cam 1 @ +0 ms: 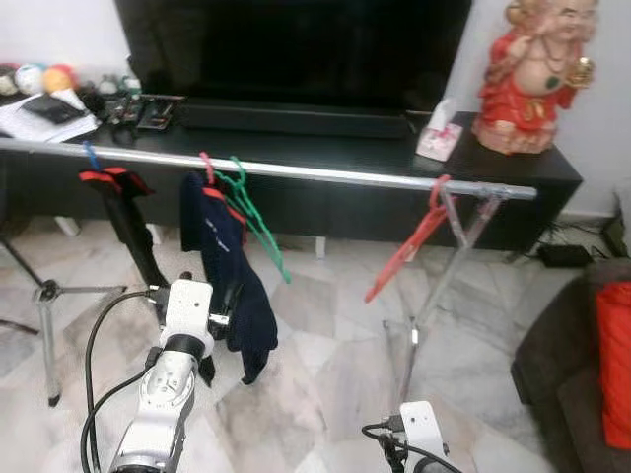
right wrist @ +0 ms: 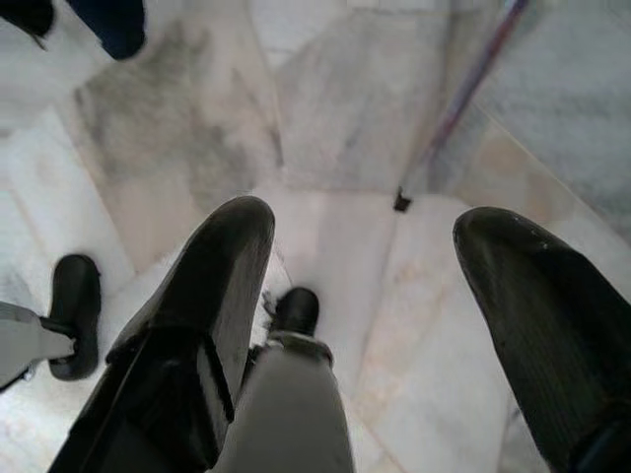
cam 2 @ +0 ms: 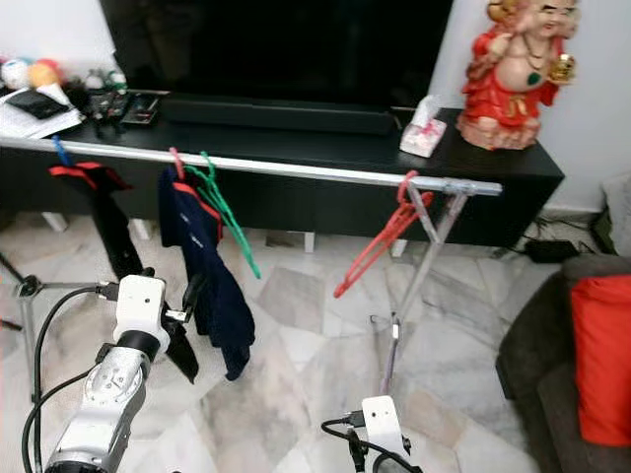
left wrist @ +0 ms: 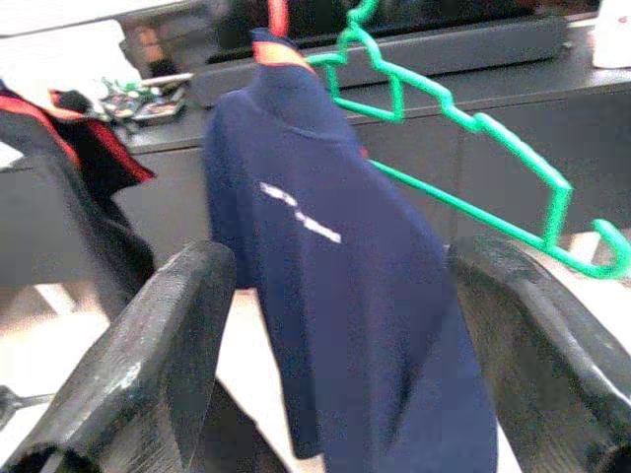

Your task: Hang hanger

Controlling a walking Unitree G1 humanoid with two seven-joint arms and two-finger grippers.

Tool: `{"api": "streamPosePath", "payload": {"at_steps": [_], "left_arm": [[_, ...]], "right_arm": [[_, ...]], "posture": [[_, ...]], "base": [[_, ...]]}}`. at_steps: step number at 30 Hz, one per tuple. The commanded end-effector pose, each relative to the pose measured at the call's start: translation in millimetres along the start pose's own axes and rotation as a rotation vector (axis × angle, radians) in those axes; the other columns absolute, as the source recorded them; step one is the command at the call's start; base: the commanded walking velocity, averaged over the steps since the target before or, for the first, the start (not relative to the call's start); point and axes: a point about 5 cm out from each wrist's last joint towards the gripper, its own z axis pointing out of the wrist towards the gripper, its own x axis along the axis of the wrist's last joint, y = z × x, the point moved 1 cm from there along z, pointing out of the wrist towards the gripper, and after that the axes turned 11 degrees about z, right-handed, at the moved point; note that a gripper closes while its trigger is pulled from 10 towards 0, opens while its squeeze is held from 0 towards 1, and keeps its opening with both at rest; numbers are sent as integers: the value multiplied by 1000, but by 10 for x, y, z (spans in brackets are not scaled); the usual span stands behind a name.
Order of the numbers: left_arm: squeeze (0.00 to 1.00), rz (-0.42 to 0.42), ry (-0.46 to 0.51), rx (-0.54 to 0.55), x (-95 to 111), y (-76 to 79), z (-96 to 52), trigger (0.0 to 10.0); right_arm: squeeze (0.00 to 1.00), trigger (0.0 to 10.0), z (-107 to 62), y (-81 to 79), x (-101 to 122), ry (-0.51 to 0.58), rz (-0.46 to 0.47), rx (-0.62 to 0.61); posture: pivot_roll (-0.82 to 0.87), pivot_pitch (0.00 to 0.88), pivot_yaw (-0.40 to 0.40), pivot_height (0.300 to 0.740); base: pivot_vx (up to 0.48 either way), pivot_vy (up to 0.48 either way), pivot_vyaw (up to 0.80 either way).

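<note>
A silver clothes rail (cam 1: pixel 325 174) runs across in front of me. On it hang a black and red garment (cam 1: pixel 126 212), a navy shirt (cam 1: pixel 225 266) on a red hanger, an empty green hanger (cam 1: pixel 258 222), and an empty red hanger (cam 1: pixel 406 251) near the right end. My left gripper (cam 1: pixel 217 335) is raised and open just in front of the navy shirt (left wrist: pixel 325 266), nothing between its fingers (left wrist: pixel 148 365). The green hanger (left wrist: pixel 473 158) slants beside the shirt. My right gripper (right wrist: pixel 365 296) hangs low and open, pointing at the marble floor.
A black TV console (cam 1: pixel 375 158) with a television stands behind the rail, carrying a red statue (cam 1: pixel 532 79) and a tissue box (cam 1: pixel 439 133). The rail's crossed legs (cam 1: pixel 434 296) stand at right, a tripod (cam 1: pixel 49 291) at left, a sofa with a red cushion (cam 1: pixel 616 365) at far right.
</note>
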Motion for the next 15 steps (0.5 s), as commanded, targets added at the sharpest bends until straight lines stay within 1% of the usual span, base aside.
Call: {"api": "streamPosePath", "payload": {"at_steps": [1, 15], "left_arm": [[0, -5, -6, 3, 2, -10, 10, 10000], [0, -12, -1, -6, 11, 15, 11, 10000]], "right_arm": [[0, 10000, -5, 26, -34, -18, -1, -12], [0, 10000, -4, 24, -36, -22, 0, -11]], "posture": [[-30, 27, -41, 740], [-29, 33, -43, 740]], "base": [[0, 0, 0], [249, 0, 0]]}}
